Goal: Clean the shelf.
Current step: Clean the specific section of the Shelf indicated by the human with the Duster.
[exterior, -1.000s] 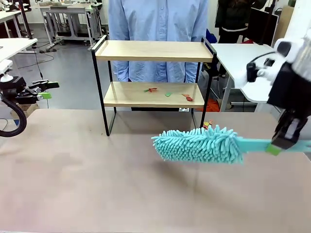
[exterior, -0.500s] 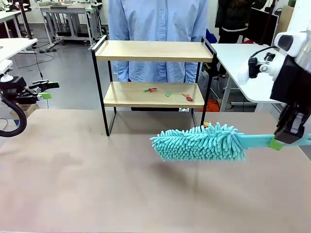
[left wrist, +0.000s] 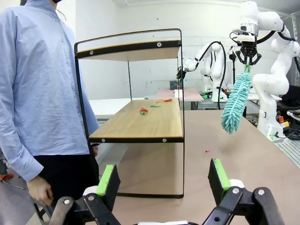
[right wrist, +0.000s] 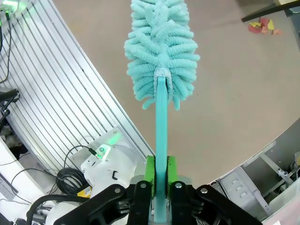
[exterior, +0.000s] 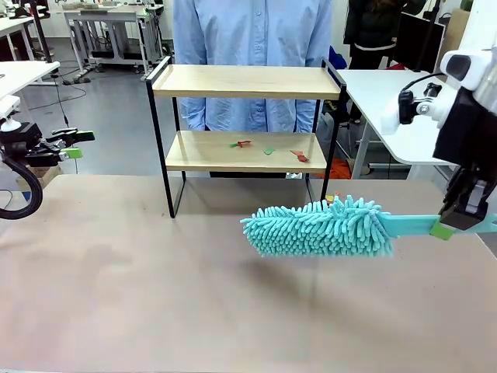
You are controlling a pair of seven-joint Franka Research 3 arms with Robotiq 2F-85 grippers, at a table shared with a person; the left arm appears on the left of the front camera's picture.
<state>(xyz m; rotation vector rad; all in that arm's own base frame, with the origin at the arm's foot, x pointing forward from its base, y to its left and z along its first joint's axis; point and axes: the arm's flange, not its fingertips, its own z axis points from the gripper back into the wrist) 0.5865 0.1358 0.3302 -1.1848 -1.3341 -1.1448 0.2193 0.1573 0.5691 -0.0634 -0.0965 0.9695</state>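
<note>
Three small scraps (exterior: 299, 156) lie on the lower board of the shelf (exterior: 245, 81), at the far middle of the table (exterior: 116, 272). The right gripper (exterior: 444, 231) pinches the duster (exterior: 318, 229) by its handle and holds it level, probably to sweep them off. The left gripper (left wrist: 161, 180) hangs spread at the left, out of the way.

Glossy grey floor (exterior: 109, 116), white workbenches (exterior: 373, 89) at both sides and farther back, plain white wall (left wrist: 140, 16)

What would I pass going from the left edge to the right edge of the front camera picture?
First the left gripper, open → the shelf, taken by its left frame → the fluffy head of the teal duster → its flat handle → the right gripper, shut on that handle.
</note>
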